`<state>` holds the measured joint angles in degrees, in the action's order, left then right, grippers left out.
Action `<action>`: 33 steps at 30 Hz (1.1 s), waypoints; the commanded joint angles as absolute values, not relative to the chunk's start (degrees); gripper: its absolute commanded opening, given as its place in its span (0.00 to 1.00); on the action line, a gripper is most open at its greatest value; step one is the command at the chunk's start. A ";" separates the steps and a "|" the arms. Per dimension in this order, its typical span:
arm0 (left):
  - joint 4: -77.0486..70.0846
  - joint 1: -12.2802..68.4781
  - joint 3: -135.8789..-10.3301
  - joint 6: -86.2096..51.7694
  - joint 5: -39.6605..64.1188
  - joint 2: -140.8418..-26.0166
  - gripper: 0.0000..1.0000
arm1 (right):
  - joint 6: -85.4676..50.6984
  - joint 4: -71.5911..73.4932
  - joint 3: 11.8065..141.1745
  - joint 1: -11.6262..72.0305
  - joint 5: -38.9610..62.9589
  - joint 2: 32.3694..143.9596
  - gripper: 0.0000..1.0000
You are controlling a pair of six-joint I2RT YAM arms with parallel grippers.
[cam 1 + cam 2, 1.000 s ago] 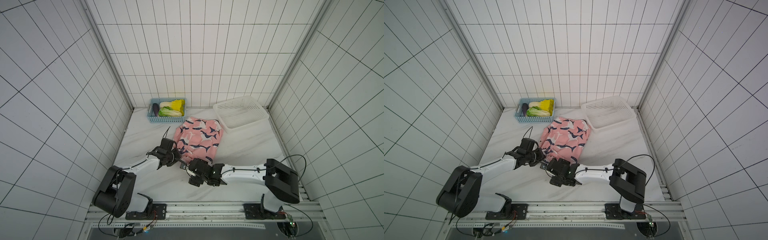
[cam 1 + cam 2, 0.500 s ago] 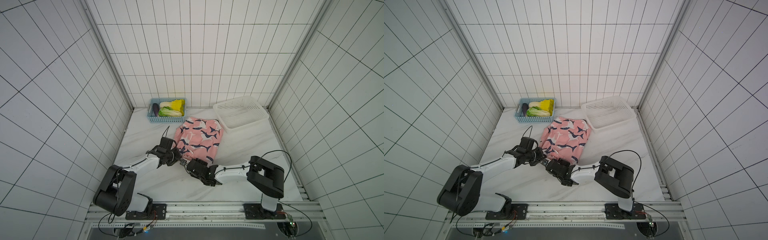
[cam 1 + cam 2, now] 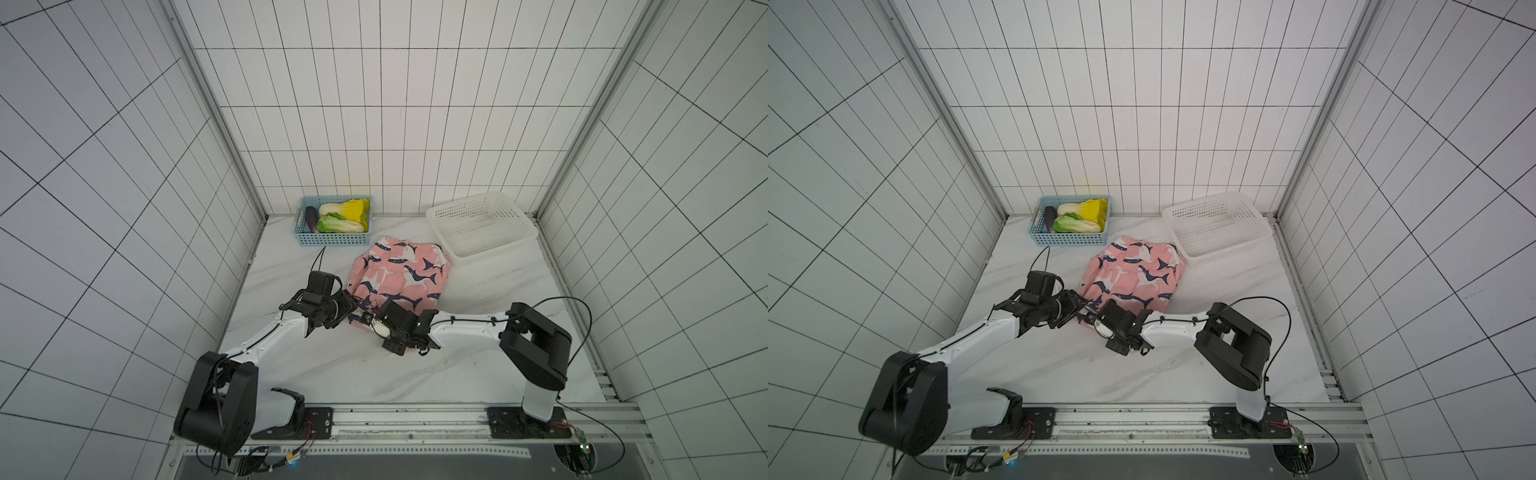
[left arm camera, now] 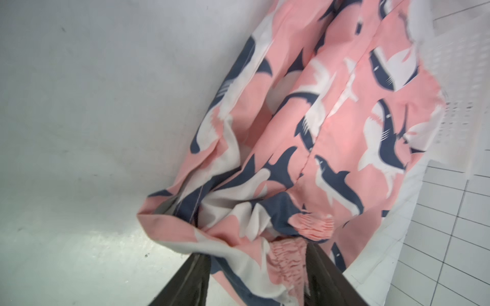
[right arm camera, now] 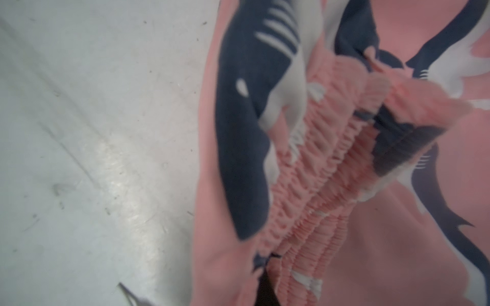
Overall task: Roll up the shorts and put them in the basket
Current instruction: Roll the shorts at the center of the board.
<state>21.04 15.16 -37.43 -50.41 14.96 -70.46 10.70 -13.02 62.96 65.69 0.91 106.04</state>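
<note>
risk: with the left pincer point(image 4: 256, 251) spread wide and cloth only lying loose between its fingers, that corner may slump. any roll would then likely start crooked or drag the whole garment. the right pincer point(image 3: 368, 318) is buried in cloth; i cannot tell if it grips. the shorts point(image 3: 401, 270), pink with navy sharks, lie flat mid-frame on the table point(image 3: 478, 353), not yet rolled, gathered waistband bunched at their lower edge.
</note>
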 commanded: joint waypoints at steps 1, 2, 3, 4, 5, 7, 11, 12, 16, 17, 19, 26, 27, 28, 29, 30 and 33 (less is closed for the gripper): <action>23.29 13.78 -37.46 -48.37 11.13 -63.55 0.62 | 6.21 -22.31 66.39 61.98 18.82 105.83 0.00; 24.10 13.62 -36.83 -48.19 10.83 -61.44 0.62 | 5.00 -23.01 67.28 60.61 22.60 106.22 0.00; 24.66 13.62 -36.24 -47.88 10.92 -59.57 0.63 | 3.85 -23.17 67.84 59.33 26.13 106.64 0.00; 25.40 13.62 -35.60 -47.63 11.10 -58.34 0.62 | 2.85 -23.14 68.17 58.26 28.68 107.03 0.00; 25.76 13.62 -34.65 -47.54 11.51 -56.57 0.62 | 1.86 -23.05 68.46 57.35 31.04 107.33 0.00; 26.00 13.62 -32.41 -47.61 12.67 -53.85 0.62 | -0.16 -22.11 68.58 55.88 34.31 108.04 0.00; 23.05 13.80 -26.20 -50.26 15.25 -48.32 0.63 | -5.18 -21.07 70.01 52.05 43.41 111.41 0.00; 21.60 13.95 -24.53 -51.00 15.70 -47.14 0.63 | -6.34 -20.83 70.43 51.25 45.30 112.42 0.00; 15.12 14.76 -19.41 -52.83 16.07 -43.93 0.65 | -9.78 -18.98 70.90 49.29 50.77 115.49 0.00; 13.56 14.92 -18.65 -53.34 16.20 -43.77 0.68 | -11.31 -17.25 70.49 48.70 52.63 115.92 0.00; 9.54 15.58 -16.98 -53.73 16.14 -44.40 0.69 | -15.05 -13.18 69.23 47.54 54.84 116.52 0.00; -6.09 19.98 -14.02 -54.58 12.92 -52.33 0.74 | -23.81 -1.69 65.40 45.01 60.22 119.14 0.00; -8.01 20.15 -14.06 -54.82 12.23 -54.27 0.75 | -24.24 -1.18 65.23 44.83 60.38 119.56 0.00; -10.15 20.21 -14.06 -54.86 11.80 -56.39 0.75 | -24.30 -1.07 65.13 44.74 60.47 119.83 0.00; -12.15 20.13 -14.11 -54.59 11.63 -58.21 0.75 | -24.41 -0.92 64.98 44.67 60.47 120.07 0.00; -13.93 20.19 -14.32 -54.35 11.51 -60.44 0.75 | -24.35 -0.79 64.82 44.66 60.47 120.31 0.00; -18.09 20.17 -16.03 -52.83 11.58 -67.14 0.75 | -24.18 -0.31 64.17 44.48 60.34 120.50 0.00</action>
<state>-9.58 20.05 -14.63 -54.35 13.06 -62.98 -22.76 -1.87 65.87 45.04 59.48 119.37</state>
